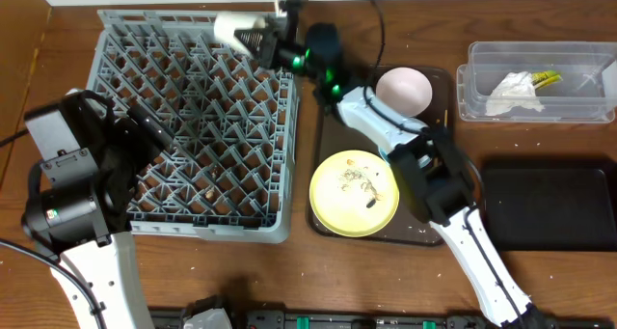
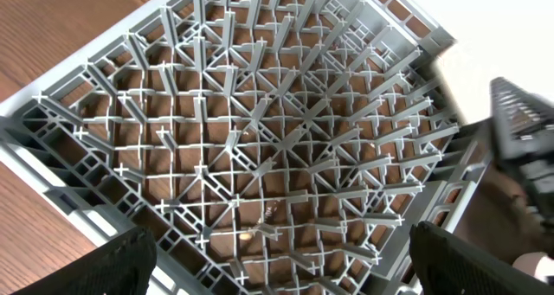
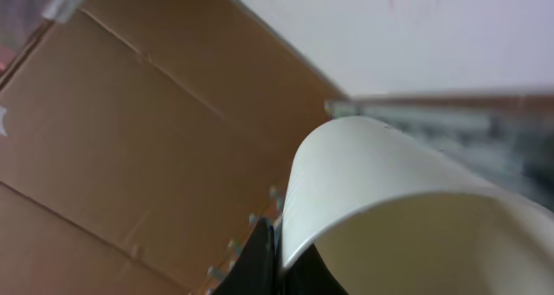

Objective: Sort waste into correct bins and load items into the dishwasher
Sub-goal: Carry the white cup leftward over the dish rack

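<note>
While the cream cup point(image 1: 236, 27) is clamped sideways by the right gripper point(image 1: 260, 37) above the dish rack's point(image 1: 207, 231) far rim, the left gripper point(image 2: 294, 265) is held wide open, holding nothing, over the rack's near-left pegs.

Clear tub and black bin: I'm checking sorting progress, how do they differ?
The clear tub holds a white napkin and a wrapper; the black bin looks empty. The tub is see-through, the bin opaque. Both are rectangular.
</note>
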Controlling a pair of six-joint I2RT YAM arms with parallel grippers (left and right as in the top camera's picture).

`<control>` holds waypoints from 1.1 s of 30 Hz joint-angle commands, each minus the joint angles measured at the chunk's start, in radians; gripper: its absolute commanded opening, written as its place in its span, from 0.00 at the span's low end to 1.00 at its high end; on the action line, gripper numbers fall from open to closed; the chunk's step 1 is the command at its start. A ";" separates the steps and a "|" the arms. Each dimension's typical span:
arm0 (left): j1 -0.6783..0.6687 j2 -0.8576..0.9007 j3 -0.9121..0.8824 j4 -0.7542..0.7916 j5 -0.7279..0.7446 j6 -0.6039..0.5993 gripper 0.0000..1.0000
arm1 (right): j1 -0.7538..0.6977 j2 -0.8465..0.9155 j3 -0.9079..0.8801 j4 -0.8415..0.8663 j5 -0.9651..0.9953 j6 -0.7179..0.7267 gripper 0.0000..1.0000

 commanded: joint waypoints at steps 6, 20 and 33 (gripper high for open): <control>0.005 0.000 0.005 -0.002 0.003 -0.012 0.94 | 0.043 0.000 0.009 -0.024 -0.056 0.042 0.01; 0.005 0.000 0.005 -0.002 0.003 -0.013 0.95 | 0.115 0.000 0.009 -0.120 -0.032 -0.003 0.01; 0.005 0.000 0.005 -0.002 0.003 -0.013 0.94 | 0.024 0.000 0.010 -0.204 -0.056 -0.064 0.08</control>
